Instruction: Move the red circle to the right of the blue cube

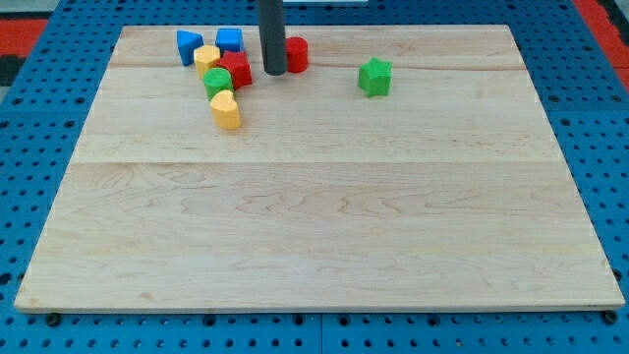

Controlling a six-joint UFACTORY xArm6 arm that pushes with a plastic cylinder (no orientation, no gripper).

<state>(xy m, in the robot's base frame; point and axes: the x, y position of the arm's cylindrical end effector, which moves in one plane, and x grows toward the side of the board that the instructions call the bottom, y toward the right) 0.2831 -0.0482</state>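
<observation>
The red circle (296, 54) sits near the view's top, partly hidden behind my rod. The blue cube (229, 41) lies to its left, with a gap between them. My tip (275, 72) rests on the board just left of and touching or nearly touching the red circle, to the right of the blue cube.
A cluster lies at the view's top left: another blue block (189, 46), a yellow block (206, 59), a red star-like block (235, 70), a green round block (218, 82) and a yellow heart-like block (226, 110). A green star (374, 77) sits to the right. The wooden board (314, 226) lies on a blue pegboard.
</observation>
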